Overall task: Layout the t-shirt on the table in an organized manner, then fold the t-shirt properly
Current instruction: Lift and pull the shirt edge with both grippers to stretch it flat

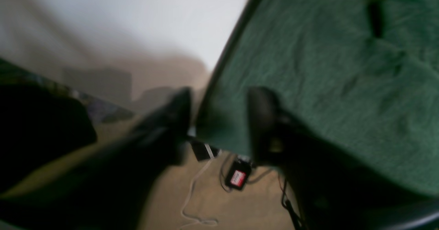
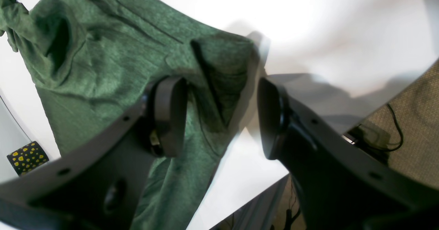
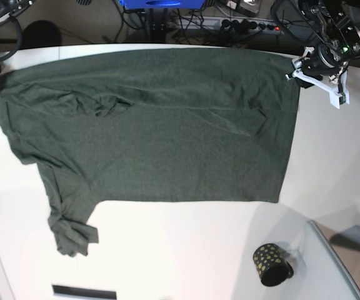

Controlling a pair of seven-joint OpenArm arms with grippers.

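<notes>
The left gripper [image 1: 219, 120] is standing with its jaws apart, both dark fingers spread to either side and nothing pinched between them. The right gripper [image 2: 223, 116] is likewise gaping, its two pads facing each other across a clear gap. Both arms are reaching to the far corners in the base view, wrists angled downward.

Count: 1 dark green t-shirt [image 3: 161, 131], 1 white table [image 3: 186, 250], 1 black cup w/ yellow dots [image 3: 272, 265]. Robot arms: 2, each w/ 1 gripper, so 2 grippers total: left gripper [image 1: 219, 122], right gripper [image 2: 223, 115].
</notes>
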